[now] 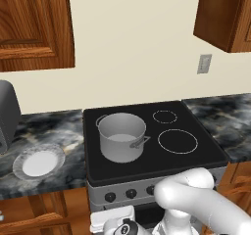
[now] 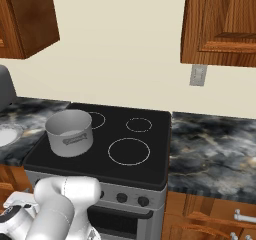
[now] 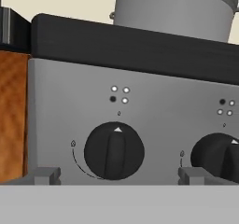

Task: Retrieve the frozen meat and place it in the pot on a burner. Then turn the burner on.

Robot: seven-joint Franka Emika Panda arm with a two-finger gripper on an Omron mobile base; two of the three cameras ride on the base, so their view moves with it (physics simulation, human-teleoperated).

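**Gripper level with stove knobs, pot on front-left burner**

The pot [image 1: 121,137] stands upright on the stove [image 1: 196,158], at the front-left part of the black cooktop, covering that burner. One loop handle faces the front-right, the other the back-left. Inside it only grey steel is visible; the frozen meat cannot be made out in it.

Front-right burner ring [image 1: 178,141] and the smaller back-right ring [image 1: 164,116] are bare.

The hand view faces the stove's steel control panel square on. Two grey finger tips [image 3: 44,174] rise at the bottom, spread wide, either side of the leftmost knob [image 3: 114,150]. The gripper [image 3: 119,176] is released and grips nothing; contact with the knob cannot be judged. The knob's white pointer is straight up. A second knob [image 3: 218,157] sits to its right.

No legible writing or brand: only four-dot burner diagrams above each knob and small flame marks beside them.

A white-centred plate [image 1: 38,161] lies on the dark marble counter, left of the stove, near the front edge.
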